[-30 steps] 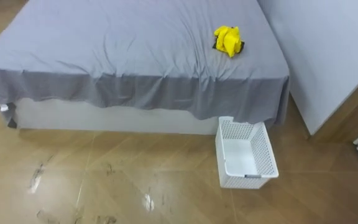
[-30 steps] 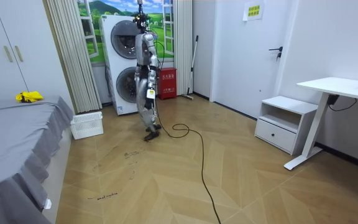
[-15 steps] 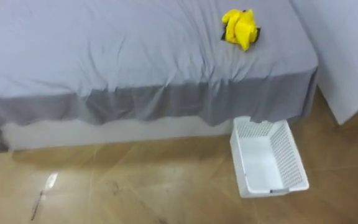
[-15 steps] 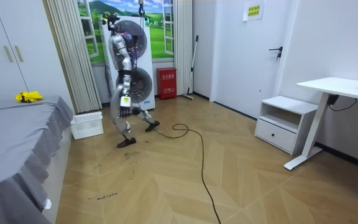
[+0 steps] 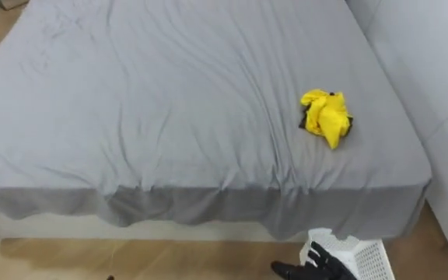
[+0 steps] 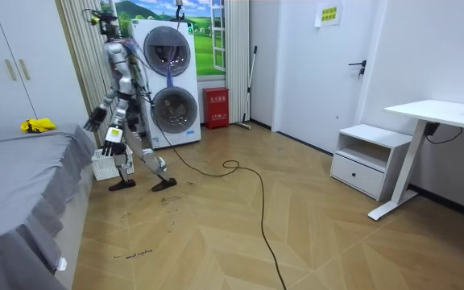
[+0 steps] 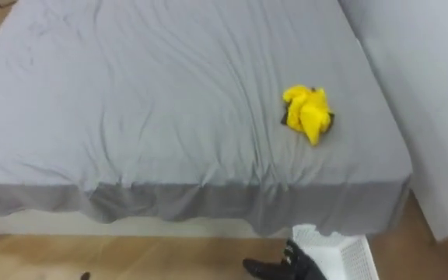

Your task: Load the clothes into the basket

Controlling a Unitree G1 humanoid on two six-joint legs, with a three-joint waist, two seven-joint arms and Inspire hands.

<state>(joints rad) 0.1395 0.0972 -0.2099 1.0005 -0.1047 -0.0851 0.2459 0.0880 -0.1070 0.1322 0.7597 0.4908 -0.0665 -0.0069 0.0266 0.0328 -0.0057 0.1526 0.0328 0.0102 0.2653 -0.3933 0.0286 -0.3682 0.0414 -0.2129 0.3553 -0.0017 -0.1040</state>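
Clothes (image 5: 327,117): a crumpled yellow bundle lying untouched on the bed. The right hand (image 5: 311,270), fingers spread and empty, hangs below the grey bed's (image 5: 154,109) near edge. The white basket (image 5: 358,253) stands on the floor just beside it at 3 o'clock, and the bundle lies well apart at 12 o'clock. Left hand (image 6: 95,119): state cannot be told. Pickup, carry and drop all appear outstanding.
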